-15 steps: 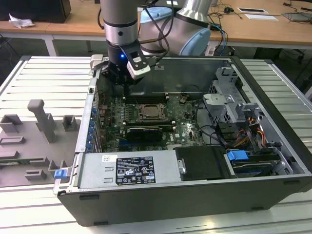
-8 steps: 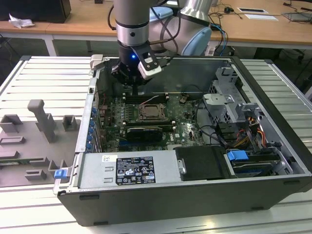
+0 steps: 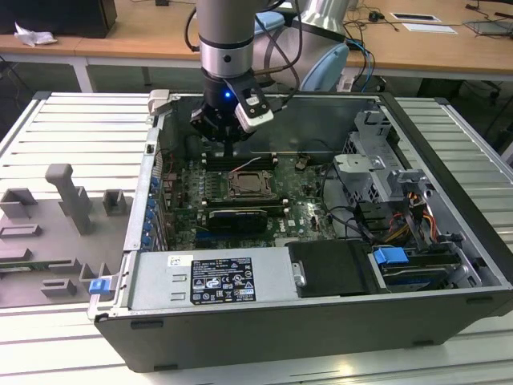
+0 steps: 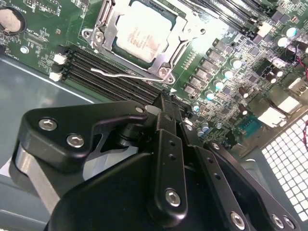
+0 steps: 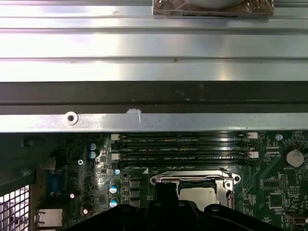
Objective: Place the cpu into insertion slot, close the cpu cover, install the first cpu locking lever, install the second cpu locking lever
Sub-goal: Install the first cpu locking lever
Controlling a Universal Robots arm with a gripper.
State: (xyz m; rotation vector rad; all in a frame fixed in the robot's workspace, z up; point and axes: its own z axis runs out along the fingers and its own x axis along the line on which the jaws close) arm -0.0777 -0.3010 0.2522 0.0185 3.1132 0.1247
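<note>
Fingers point(image 4: 169, 139) above memory slots point(image 4: 108, 72) beside covered cpu point(image 4: 139, 33)

Exterior view obliquely above computer case point(image 3: 321, 341); both wrist views close over cpu point(image 4: 143, 36) point(image 5: 197, 195)

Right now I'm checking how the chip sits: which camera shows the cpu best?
The second wrist view: the cpu is close, its pale top plain inside the cpu cover. The first wrist view shows it partly hidden; the exterior view shows it far off.

pale cpu point(image 4: 139, 36) lies flat beneath the lowered cpu cover point(image 4: 109, 26).
</note>
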